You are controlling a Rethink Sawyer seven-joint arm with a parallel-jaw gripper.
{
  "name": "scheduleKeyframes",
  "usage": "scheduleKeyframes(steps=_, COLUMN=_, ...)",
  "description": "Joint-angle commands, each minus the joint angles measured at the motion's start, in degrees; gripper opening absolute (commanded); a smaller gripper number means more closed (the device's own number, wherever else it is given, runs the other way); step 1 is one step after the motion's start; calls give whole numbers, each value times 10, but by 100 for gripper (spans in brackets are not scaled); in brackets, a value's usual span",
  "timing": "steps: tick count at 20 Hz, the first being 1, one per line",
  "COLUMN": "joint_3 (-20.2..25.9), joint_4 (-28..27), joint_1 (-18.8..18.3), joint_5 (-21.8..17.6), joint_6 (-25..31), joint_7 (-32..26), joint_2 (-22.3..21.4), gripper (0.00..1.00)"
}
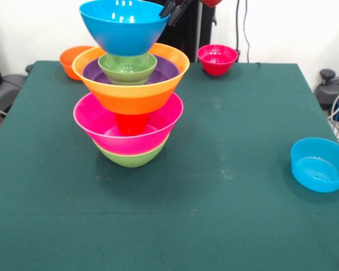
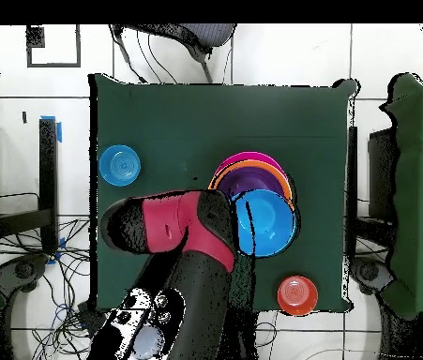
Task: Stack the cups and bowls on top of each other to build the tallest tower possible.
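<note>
Room: white wall behind, cables and chair parts at the edges, tiled floor seen from above.
Table (image 1: 226,186): dark green cloth, square, mostly bare.
Orange bowl (image 1: 69,59): small, loose, at about 10 o'clock on the table in the front view, half hidden behind the tower.
Tower (image 1: 130,113): left of centre; green bowl (image 1: 131,159) lowest, pink bowl (image 1: 101,125) nested in it, red cup (image 1: 130,123) standing upside down inside the pink one, big orange bowl (image 1: 133,97) resting on the cup, purple bowl (image 1: 166,72) inside that, small green bowl (image 1: 127,68) in the purple one.
Blue bowl (image 1: 124,27): at the very top, above the small green bowl; whether it rests on it or hangs just over it I cannot tell.
Gripper (image 1: 172,10): dark fingertips at the blue bowl's far rim, at 1 o'clock of the tower; they seem to pinch the rim, but how far apart they stand cannot be told.
Red bowl (image 1: 217,59): small, loose, at 12 o'clock near the far edge.
Small blue bowl (image 1: 319,165): loose, at 3 o'clock by the right edge.
Handling: the bowls look light, stiff, glossy and slippery; a thin rim pinch is likely the only hold, and the tower on its single cup probably tips at a small nudge.
</note>
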Motion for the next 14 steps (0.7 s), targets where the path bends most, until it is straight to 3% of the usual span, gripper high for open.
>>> scheduleKeyframes(steps=1, joint_3=64, joint_4=-23, joint_1=-2, joint_5=-42, joint_6=36, joint_7=-69, joint_2=14, gripper=0)
scheduleKeyframes(steps=14, joint_3=61, joint_4=-27, joint_1=0, joint_5=-44, joint_6=31, joint_7=-65, joint_2=14, gripper=0)
